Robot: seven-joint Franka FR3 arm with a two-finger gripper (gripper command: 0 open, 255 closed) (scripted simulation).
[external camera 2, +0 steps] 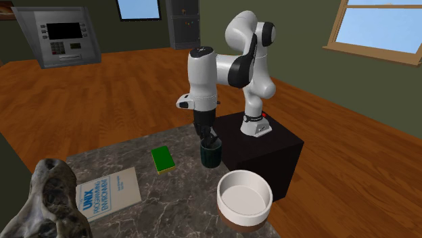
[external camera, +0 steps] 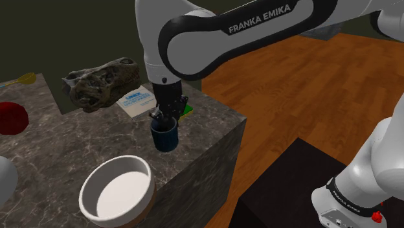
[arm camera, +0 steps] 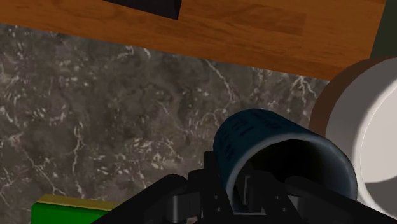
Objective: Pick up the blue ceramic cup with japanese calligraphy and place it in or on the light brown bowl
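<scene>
The dark blue cup [external camera: 166, 137] stands upright near the marble table's edge, near the shoulder view's middle. My gripper [external camera: 163, 119] comes down on its rim, shut on the cup's wall with one finger inside and one outside. The wrist view shows the cup [arm camera: 267, 137] clasped that way by the gripper [arm camera: 232, 186], with faint lettering on its side. I cannot tell whether the cup rests on the table or is just off it. The bowl [external camera: 89, 188], white inside and brown outside, sits a short way from the cup toward the shoulder view's lower left. Both cup [external camera 2: 210, 155] and bowl [external camera 2: 233, 215] appear in the second exterior view.
A dark fossil skull [external camera: 100, 83] and a white booklet [external camera: 137, 100] lie behind the cup. A green pad [external camera 2: 162, 159] lies beside it. A red object [external camera: 11, 116] sits at the far left. The table edge [external camera: 213, 139] is close by the cup; the black stand [external camera 2: 270, 145] is beyond.
</scene>
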